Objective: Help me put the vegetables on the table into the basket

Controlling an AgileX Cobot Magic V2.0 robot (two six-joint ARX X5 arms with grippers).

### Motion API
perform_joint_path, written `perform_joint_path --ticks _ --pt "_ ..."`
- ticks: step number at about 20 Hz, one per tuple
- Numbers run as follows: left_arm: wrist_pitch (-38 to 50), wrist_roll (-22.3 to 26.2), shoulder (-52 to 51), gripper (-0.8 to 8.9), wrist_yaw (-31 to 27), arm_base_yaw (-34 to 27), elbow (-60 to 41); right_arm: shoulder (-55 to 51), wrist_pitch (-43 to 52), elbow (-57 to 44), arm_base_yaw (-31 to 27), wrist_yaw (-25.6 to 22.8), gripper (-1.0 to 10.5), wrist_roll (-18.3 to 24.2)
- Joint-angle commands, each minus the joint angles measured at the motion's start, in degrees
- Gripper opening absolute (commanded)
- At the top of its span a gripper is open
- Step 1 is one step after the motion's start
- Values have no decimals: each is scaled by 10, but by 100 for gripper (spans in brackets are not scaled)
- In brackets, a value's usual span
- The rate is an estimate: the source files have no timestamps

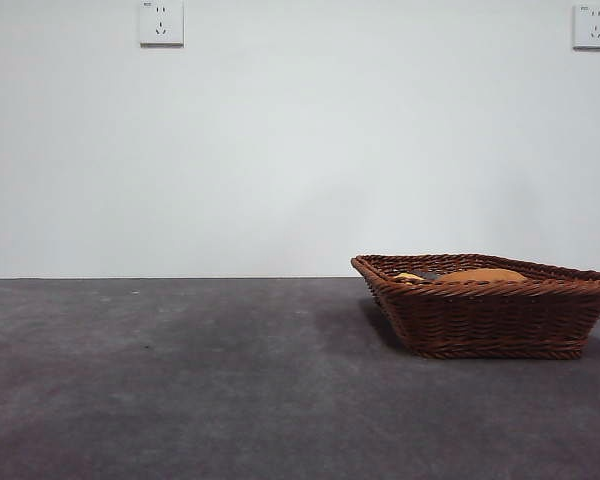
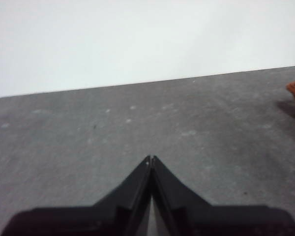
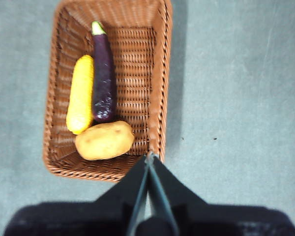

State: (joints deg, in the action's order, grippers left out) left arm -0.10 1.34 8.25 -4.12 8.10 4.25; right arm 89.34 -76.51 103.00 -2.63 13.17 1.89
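A woven brown basket is sitting on a dark grey table, toward the right side of the front view, against a plain white wall. Only the tops of its contents are peeking over the rim from this low angle.

The right wrist view is looking straight down into the basket. All three vegetables are lying inside it: a tan potato across one end, and a dark purple eggplant and a bumpy yellow vegetable lying side by side along one wall, touching each other. The eggplant's rounded end is touching or nearly touching the potato. They are likely crowded to one side because each was dropped from the same spot above.

The right gripper is hovering above the basket's rim, its two black jaws pressed together and holding nothing. The left gripper is hanging over bare table, well apart from the basket, jaws likewise closed and empty; a corner of the basket is just showing at the edge of its view. It is moving.

No vegetable is showing on the table in any view, so the task appears complete.

Two white wall sockets are mounted high on the wall. No readable writing or brand is showing anywhere.
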Motion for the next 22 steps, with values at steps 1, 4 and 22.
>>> perform_joint_path --ticks 1,4,22 --pt "-16 -9 -10 -3 -2 -26 -1 10 7 -4 0 -2 0 -2" --pt "-37 -9 -11 -3 0 -60 -9 13 43 -4 0 -7 0 -2" --pt "-93 -22 -73 -3 90 -92 -38 12 323 -4 0 -13 0 -2"
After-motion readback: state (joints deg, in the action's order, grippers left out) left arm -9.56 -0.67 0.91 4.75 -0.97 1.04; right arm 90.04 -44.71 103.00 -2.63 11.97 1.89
